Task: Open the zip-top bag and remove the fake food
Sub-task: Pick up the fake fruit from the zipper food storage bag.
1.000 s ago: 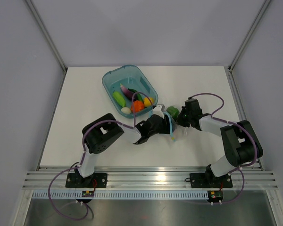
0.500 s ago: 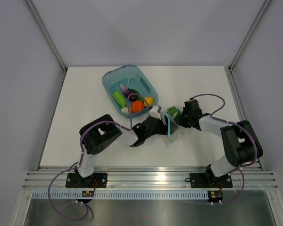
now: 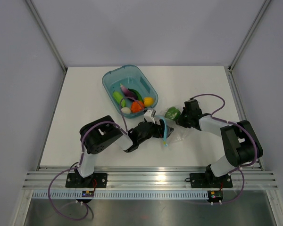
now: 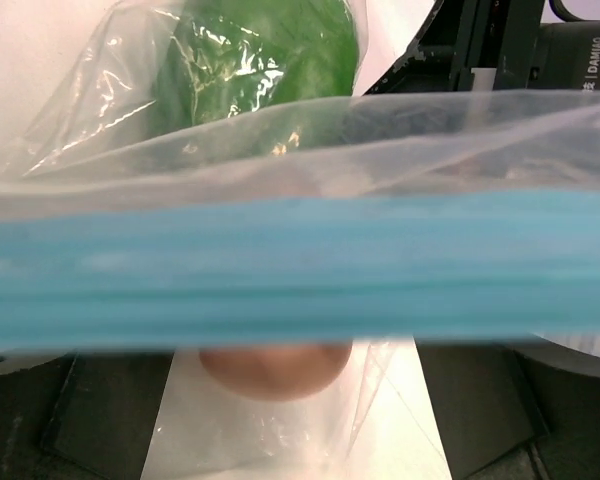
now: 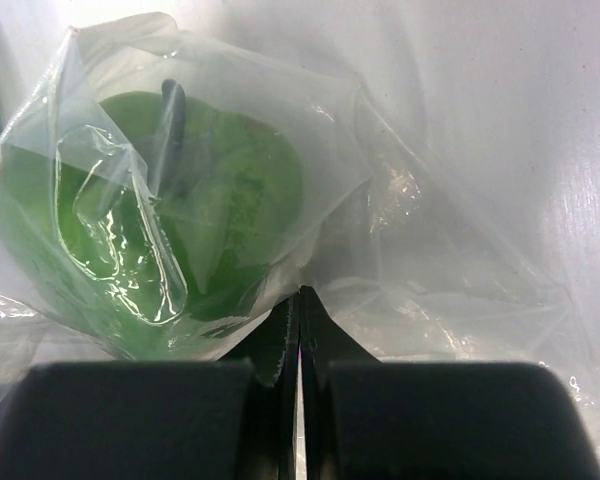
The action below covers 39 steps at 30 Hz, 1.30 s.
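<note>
From above, no writing can be read; the tub is rigid translucent teal with rounded corners, on a matte white table; inside it lie a purple eggplant, a green cucumber, a yellow lemon, an orange-red piece and a whitish piece. The bag, thin clear crinkled film, lies on the table just off the tub's near right corner, its light blue strip on the tub side; a glossy green pepper sits inside it. The left claw is at the bag's mouth; the right claw is at the bag's side away from the tub.

Left wrist: "DAMIAO" is printed on the black housing of the right arm; smaller print beside it is too small to read; the strip runs as a blurred blue band across the whole view; a smooth tan rounded shape shows below it, what it is unclear; the left claw is spread, with dark parts at both lower corners.

Right wrist: the pepper, lobed, with a dark stem, is wrapped in creased shiny film; the right claw's black tips are pressed together, pinching a fold of the bag just beneath the pepper.
</note>
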Motion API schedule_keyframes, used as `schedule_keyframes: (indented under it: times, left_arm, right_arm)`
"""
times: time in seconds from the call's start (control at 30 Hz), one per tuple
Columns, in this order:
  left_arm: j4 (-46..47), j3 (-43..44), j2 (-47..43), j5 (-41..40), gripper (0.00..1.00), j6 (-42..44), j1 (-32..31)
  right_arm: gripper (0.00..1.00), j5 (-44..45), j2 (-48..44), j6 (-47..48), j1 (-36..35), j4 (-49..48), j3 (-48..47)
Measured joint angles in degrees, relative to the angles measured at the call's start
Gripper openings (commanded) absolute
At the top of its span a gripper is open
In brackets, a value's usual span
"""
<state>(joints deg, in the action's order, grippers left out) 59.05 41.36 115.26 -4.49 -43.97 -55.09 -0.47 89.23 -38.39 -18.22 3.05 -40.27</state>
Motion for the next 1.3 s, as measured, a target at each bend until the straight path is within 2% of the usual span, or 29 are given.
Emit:
schedule_keyframes:
  times: [0.17, 0.4, 0.57, 0.7, 0.93, 1.07, 1.2, 1.3]
  left_arm:
    - [2.23, -0.42, 0.81, -0.28, 0.97, 1.97, 0.07]
    - [-2.91, 4.63, 2.23, -2.38, 0.96, 3.41, 0.07]
    - [-6.47, 7.06, 2.54, -3.54, 0.88, 3.91, 0.09]
    - [-5.33, 6.03, 2.54, -3.78, 0.96, 4.72, 0.07]
    - [-1.42, 3.52, 2.4, -5.01, 0.93, 7.21, 0.07]
    - [-2.27, 4.04, 2.54, -6.67, 0.89, 8.85, 0.02]
    - [-3.19, 4.63, 2.86, -8.41, 0.77, 10.12, 0.02]
    - [-3.48, 4.79, 3.04, -9.27, 0.77, 10.56, 0.02]
  right_arm:
    - [0.0, 0.04, 0.0, 0.0, -0.02, 0.04, 0.0]
    - [0.0, 0.55, 0.0, 0.0, -0.02, 0.07, 0.0]
    - [0.0, 0.63, 0.0, 0.0, 0.0, 0.07, 0.0]
    - [0.0, 0.63, 0.0, 0.0, -0.02, 0.07, 0.0]
    - [0.0, 0.59, 0.0, 0.0, 0.0, 0.07, 0.0]
    - [0.0, 0.59, 0.0, 0.0, 0.0, 0.07, 0.0]
    - [0.0, 0.57, 0.0, 0.0, 0.0, 0.04, 0.0]
    - [0.0, 0.57, 0.0, 0.0, -0.02, 0.04, 0.0]
